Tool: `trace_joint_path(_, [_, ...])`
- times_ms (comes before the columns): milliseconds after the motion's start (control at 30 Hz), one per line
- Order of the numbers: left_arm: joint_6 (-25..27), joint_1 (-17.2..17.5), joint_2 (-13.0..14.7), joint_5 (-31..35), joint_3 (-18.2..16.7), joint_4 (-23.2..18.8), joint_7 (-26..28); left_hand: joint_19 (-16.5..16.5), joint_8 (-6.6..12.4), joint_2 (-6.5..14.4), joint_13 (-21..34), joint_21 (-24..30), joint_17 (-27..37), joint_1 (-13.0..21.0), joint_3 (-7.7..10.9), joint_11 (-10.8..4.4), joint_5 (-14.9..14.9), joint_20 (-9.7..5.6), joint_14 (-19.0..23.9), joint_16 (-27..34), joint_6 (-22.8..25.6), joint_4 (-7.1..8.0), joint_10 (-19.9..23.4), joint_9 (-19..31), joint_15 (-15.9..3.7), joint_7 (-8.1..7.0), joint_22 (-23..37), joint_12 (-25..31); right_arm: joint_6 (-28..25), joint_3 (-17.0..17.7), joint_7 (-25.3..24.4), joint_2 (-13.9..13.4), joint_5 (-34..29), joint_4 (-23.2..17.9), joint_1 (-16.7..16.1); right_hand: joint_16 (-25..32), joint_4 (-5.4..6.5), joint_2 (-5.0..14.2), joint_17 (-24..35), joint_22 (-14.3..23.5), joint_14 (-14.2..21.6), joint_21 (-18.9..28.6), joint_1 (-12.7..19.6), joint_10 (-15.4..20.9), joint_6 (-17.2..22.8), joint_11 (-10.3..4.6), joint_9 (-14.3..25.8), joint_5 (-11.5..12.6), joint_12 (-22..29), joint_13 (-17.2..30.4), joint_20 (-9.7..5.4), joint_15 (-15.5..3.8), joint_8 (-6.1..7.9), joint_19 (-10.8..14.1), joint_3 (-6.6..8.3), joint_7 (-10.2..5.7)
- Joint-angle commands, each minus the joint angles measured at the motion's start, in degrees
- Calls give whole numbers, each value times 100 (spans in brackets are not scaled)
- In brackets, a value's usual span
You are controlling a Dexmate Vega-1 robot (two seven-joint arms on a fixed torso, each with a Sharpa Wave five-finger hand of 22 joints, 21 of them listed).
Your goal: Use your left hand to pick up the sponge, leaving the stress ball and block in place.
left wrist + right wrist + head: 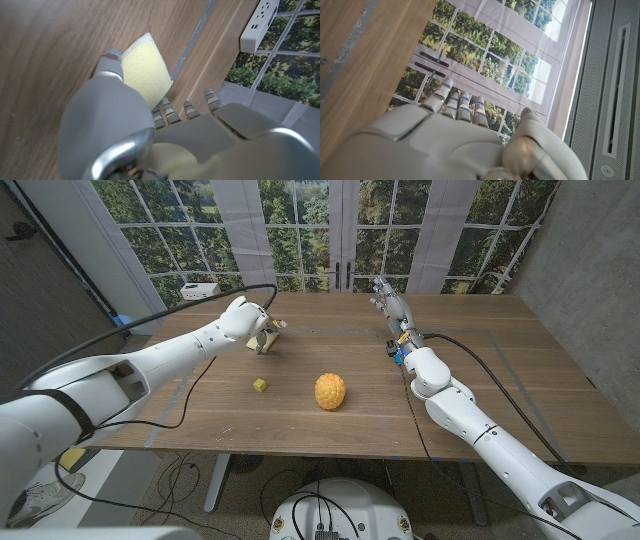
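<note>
Grasp step: your left hand (248, 318) has its fingers open at the sponge (145, 67). Close them, then lift straight up; ball (330, 391) at 5 o'clock (block (260, 385) nearer). Right hand (392, 305) empty, fingers straight.

No text, label or number can be read on anything here.

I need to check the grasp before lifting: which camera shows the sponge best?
The left wrist view: the sponge shows close up, pale yellow, by the open left hand on the table. In the head view the sponge is small and mostly hidden by that hand. The right wrist view offers nothing of it.
</note>
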Motion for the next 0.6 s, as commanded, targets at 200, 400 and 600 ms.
trace_joint_path(200, [142,233,-35,194,135,159,781,536,316,235,-20,31,-3,295,-201,-70,-45,-35,687,42,1182,-123,1109,-2,-525,-109,23,100,-118,-25,-19,-34,-94,-40,80,30,1,-18,3,9,70,50,-19,65,27,-28,30,-13,18,16,-12,26,-1,60,18,-30])
trace_joint_path(400, [318,292,77,115,-38,-145,722,562,269,241,-22,22,-4,329,-222,-59,-62,-67,694,19,1117,-140,1078,-8,-532,-107,23,40,-106,-2,-33,-49,-81,-74,42,29,-3,-17,2,9,78,49,-14,71,30,-29,30,-13,17,16,-12,30,-1,64,20,-34])
trace_joint_path(600, [527,378,277,375,-173,-646,656,562,235,247,-17,6,-3,344,-244,-59,-77,-56,674,-6,1080,-145,1045,-11,-501,-109,23,-6,-116,-7,12,-87,-77,-102,28,24,-7,-14,1,9,79,46,-7,72,33,-17,30,-14,14,16,-10,25,0,65,23,-35])
